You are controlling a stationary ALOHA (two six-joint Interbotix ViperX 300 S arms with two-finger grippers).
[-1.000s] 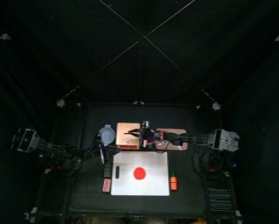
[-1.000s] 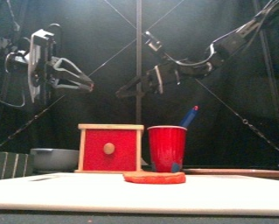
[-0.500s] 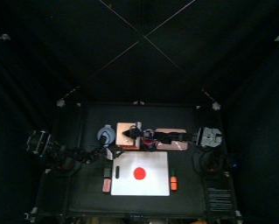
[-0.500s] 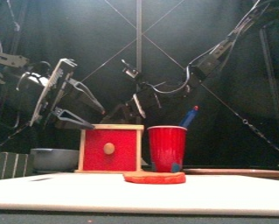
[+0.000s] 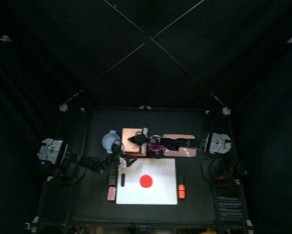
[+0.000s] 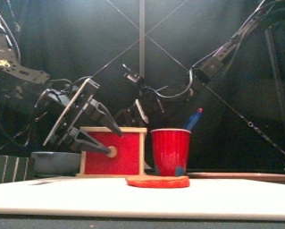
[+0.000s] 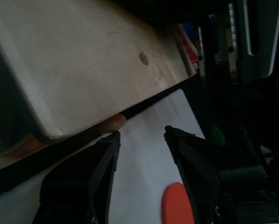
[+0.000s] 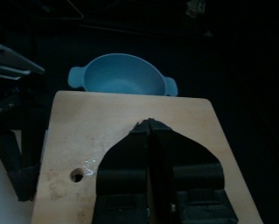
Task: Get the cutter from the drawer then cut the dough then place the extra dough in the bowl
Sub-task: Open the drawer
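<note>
Nearest my front camera lies the white board (image 6: 142,199), flat on the black surface (image 5: 87,207), and the red dough (image 6: 158,181) sits on it as a flat disc, whole and uncut, about mid-board. Just behind the dough stands the red cup (image 6: 171,152) with a blue knife (image 6: 195,118) poking out of it. Beside the cup, toward my left arm's side, is the wooden box (image 6: 113,130). Its red drawer (image 6: 130,157) sits flush in the frame, so whatever is inside is hidden from me. My left end effector (image 7: 139,136) is down at that drawer front, tilted in from the left. Its jaws stand moderately apart and hold nothing. On the wrist feed I see a pale pink bit of the knob (image 7: 114,122) just past one fingertip, though I cannot tell whether a jaw touches it. Further left and a little behind the box front is the blue-grey bowl (image 6: 55,163), resting on the surface just beside the box. My right end effector (image 8: 151,126) hangs above the top of the box, the arm reaching in from the right past the cup. Its jaws are pressed together with nothing between them. The right wrist feed looks down over the box's pale top to the bowl beyond it.
</note>
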